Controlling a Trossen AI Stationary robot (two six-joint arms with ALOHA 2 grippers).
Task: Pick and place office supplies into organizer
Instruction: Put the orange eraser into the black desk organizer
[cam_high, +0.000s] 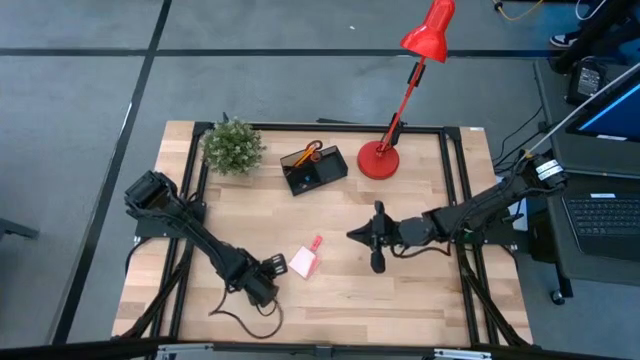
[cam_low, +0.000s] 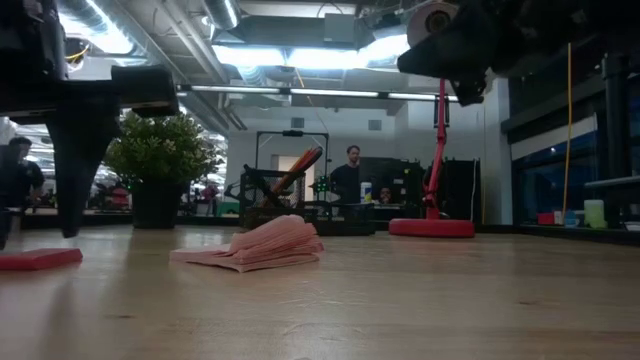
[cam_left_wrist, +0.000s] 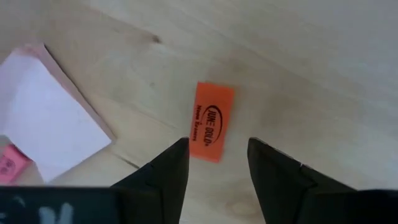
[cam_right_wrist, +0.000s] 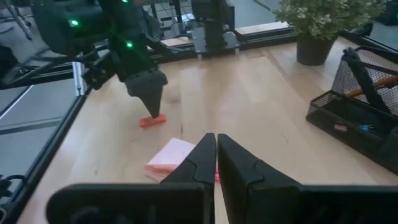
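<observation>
Lying flat on the wooden table (cam_high: 420, 300), an orange eraser (cam_left_wrist: 210, 121) sits just beyond the left gripper (cam_left_wrist: 217, 163), whose fingers are spread apart. A pink note pad (cam_high: 303, 262) lies beside it. The right gripper (cam_right_wrist: 216, 155), fingers pressed together, hovers mid-table. Behind, the black mesh organizer (cam_high: 314, 170) holds scissors (cam_high: 311, 152), between a potted plant (cam_high: 233, 146) and a red lamp (cam_high: 380, 160).

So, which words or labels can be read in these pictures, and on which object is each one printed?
Orange eraser, lying on the table in front of the open left claw: dark oval logo, seems to read "JUNE GOLD"; the small line beside it is too blurred to read.
Pink block beside the white note pad: faint print, too small to read.
Nothing readable in the other views.
</observation>
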